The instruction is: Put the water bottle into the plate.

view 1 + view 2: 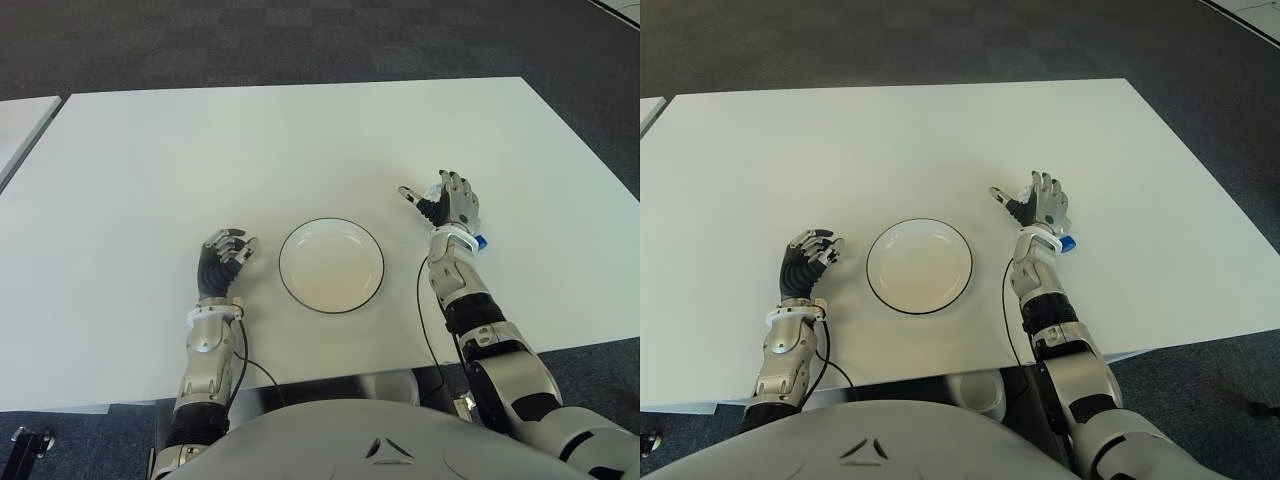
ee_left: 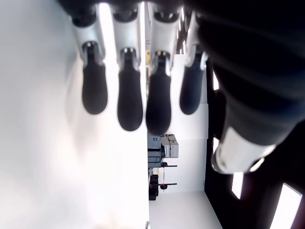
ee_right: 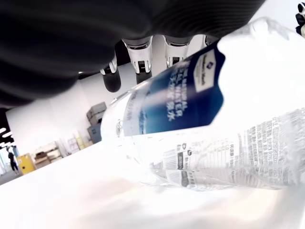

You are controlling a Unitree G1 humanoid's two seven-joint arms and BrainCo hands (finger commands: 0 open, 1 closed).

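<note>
The clear water bottle point(image 3: 190, 124) with a blue label lies on its side on the white table point(image 1: 300, 150), right of the plate. From the head views my right hand point(image 1: 436, 197) hides nearly all of it; only a blue bit point(image 1: 481, 241) shows by the wrist. That hand hovers over the bottle with fingers point(image 3: 112, 80) stretched out and thumb spread, not wrapped around it. The white plate point(image 1: 331, 265) with a dark rim sits empty at the table's front centre. My left hand point(image 1: 226, 252) shows just left of the plate, fingers relaxed, holding nothing.
The table's front edge runs close to my body. Dark carpet surrounds the table, and a second white table point(image 1: 20, 125) shows at the far left.
</note>
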